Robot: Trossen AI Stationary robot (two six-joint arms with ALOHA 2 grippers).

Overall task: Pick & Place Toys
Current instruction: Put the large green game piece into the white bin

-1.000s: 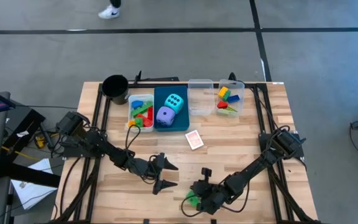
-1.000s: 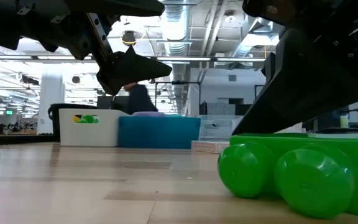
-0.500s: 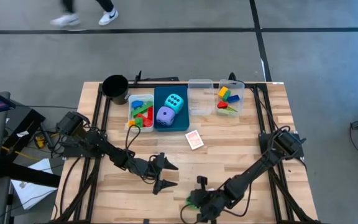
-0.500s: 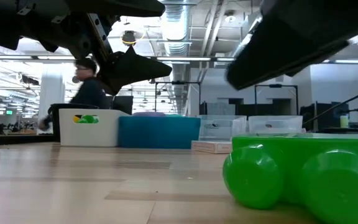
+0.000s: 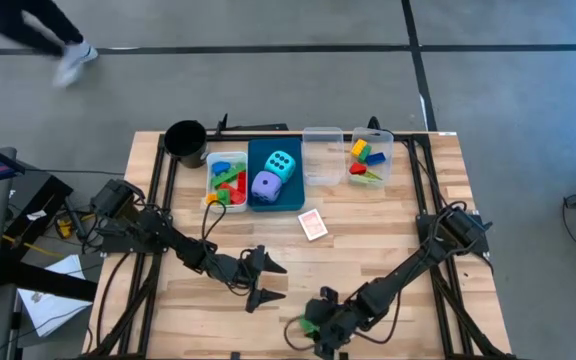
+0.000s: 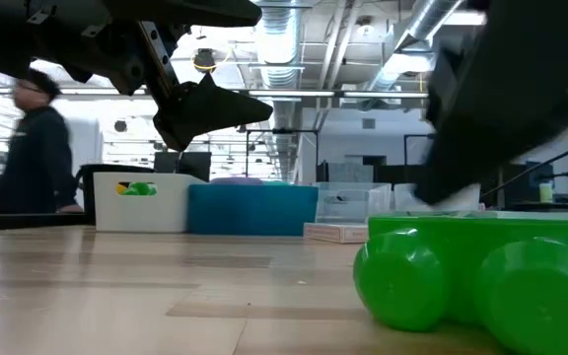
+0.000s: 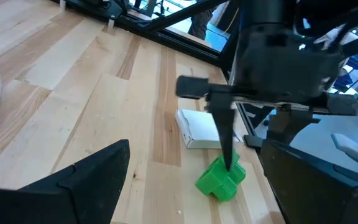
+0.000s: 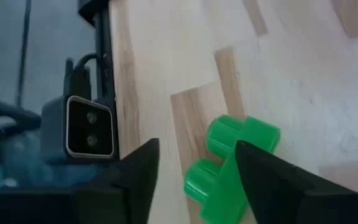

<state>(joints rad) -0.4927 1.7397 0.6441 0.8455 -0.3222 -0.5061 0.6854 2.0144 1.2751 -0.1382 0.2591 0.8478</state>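
Glossy round-studded green brick (image 7: pixel 221 179) on pale planked table (image 7: pixel 73 93)

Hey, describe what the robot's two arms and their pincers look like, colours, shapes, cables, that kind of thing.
Both arms are dark, nearly black, built of jointed segments with black cables looping alongside them. The left pincer ends in two pointed, wedge-shaped black fingers. The right pincer has similar matte black tapered fingers, mounted below a blocky black housing with a crossbar. No markings are legible.
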